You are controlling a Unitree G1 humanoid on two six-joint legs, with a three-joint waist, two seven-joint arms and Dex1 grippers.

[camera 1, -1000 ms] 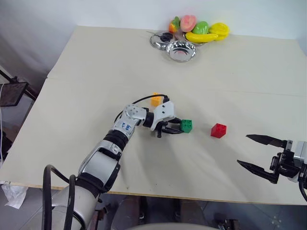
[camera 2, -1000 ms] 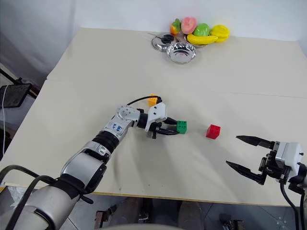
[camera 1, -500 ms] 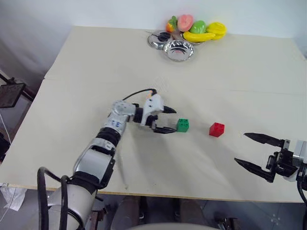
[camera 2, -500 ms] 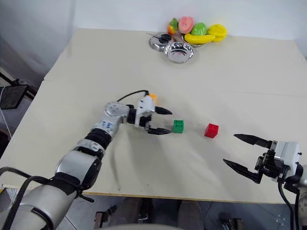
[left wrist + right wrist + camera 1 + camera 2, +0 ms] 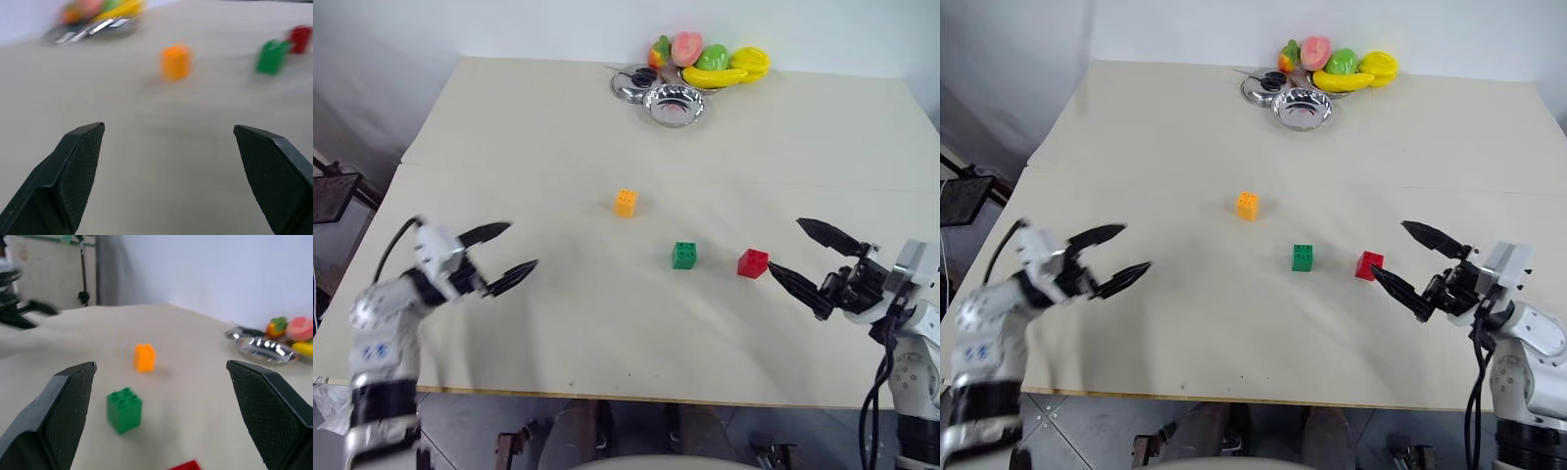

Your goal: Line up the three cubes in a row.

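Left gripper (image 5: 501,252): fingers spread wide, nothing held or touched. Seen over the near-left part of the table (image 5: 509,137), well apart from all three cubes. Fingers point toward 3 o'clock in the head view.
Left fingertips (image 5: 80,161): bare tabletop is seen between them in the left wrist view; the cubes lie far beyond.
Right gripper (image 5: 800,253): jaws released, fully parted, nothing gripped. Found at the near-right of the table, tips aimed toward 9 o'clock.
Right fingertips (image 5: 781,277): lower tip is just beside the red cube at its 4 o'clock; contact cannot be told. Upper tip is clear of it.
Red cube (image 5: 753,262): sits on the table, studs up, at 3 o'clock of the green cube, near it but apart. Only its top edge is caught in the right wrist view.
Green cube (image 5: 684,256): near table centre, studs up, free of both grippers. Between the right fingers' line of sight in the right wrist view.
Orange cube (image 5: 626,203): at 11 o'clock of the green cube, further back on the table, apart from it.
Row: green and red lie roughly side by side; orange is set back and off that line.
Metal bowls (image 5: 674,102): at 12 o'clock, far edge of the table.
Plastic fruit (image 5: 724,67): just behind the bowls, touching or nearly so.
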